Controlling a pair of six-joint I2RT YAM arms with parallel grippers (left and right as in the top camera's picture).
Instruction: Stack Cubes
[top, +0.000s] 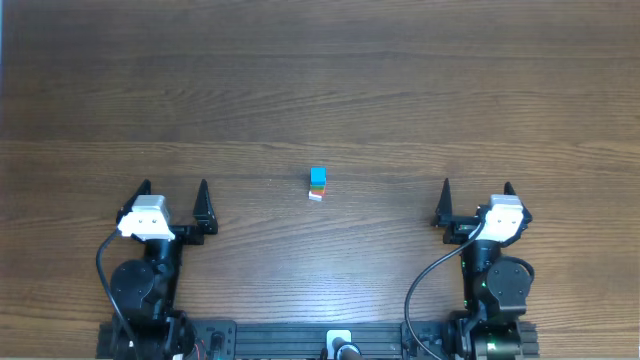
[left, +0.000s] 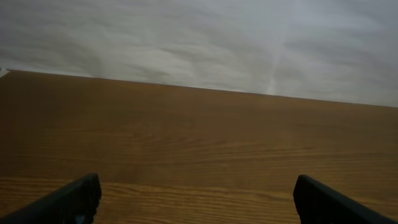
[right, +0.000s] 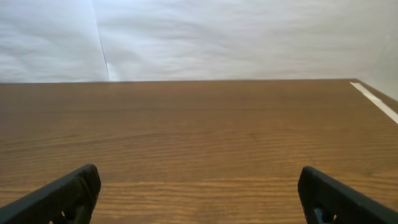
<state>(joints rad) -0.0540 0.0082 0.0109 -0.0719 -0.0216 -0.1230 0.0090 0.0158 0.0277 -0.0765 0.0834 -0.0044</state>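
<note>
End effectors (top: 174, 185) (top: 477, 184) agape, both empty

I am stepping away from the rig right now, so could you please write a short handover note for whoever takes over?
The left claw is open and holds nothing, low by its base on the left.
The right claw is open and holds nothing, by its base on the right.
Cubes: one small stack of coloured cubes stands mid-table between the arms, a blue cube on top. Orange and white edges show beneath; the count is unclear.
Done: the stack appears built; no loose cube lies on the brown wooden table.
Left: probably nothing; check that the stack sits square.
</note>
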